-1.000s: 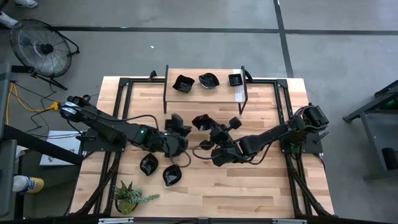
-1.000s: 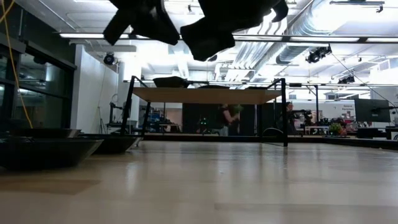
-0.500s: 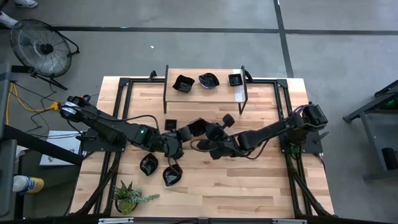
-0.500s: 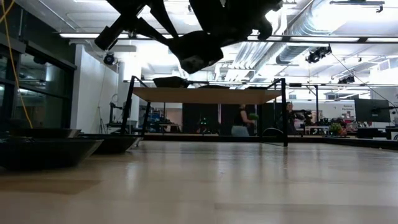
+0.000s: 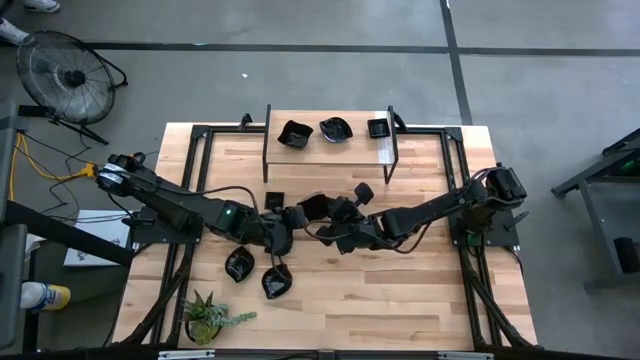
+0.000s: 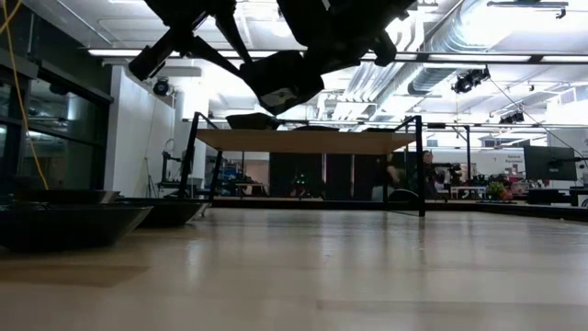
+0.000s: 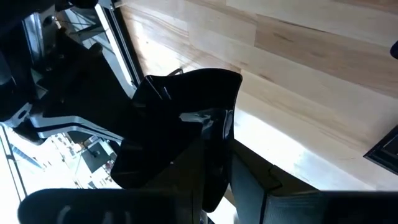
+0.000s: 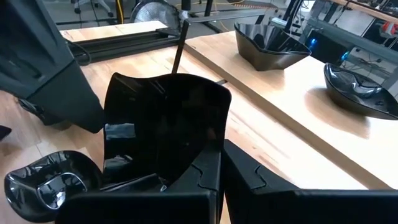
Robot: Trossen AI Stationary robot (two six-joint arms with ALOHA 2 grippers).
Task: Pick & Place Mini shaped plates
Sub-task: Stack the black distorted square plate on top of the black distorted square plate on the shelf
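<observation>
Above the middle of the desk (image 5: pixel 420 290), both grippers meet at one glossy black plate (image 8: pixel 165 127). The right gripper (image 5: pixel 312 208) has its jaws clenched on the plate's edge. The left gripper (image 5: pixel 288 218) also grasps that plate (image 7: pixel 186 130), its rim seated between the jaws.

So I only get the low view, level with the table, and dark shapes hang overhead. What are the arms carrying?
Observer: The right gripper is shut on a glossy black plate, held on edge.
Operator: And the other arm?
Observer: The left gripper grips the same black plate.
Operator: How many dishes are on that shelf at the back?
Observer: From above, three small black dishes sit in a row on the shelf.
</observation>
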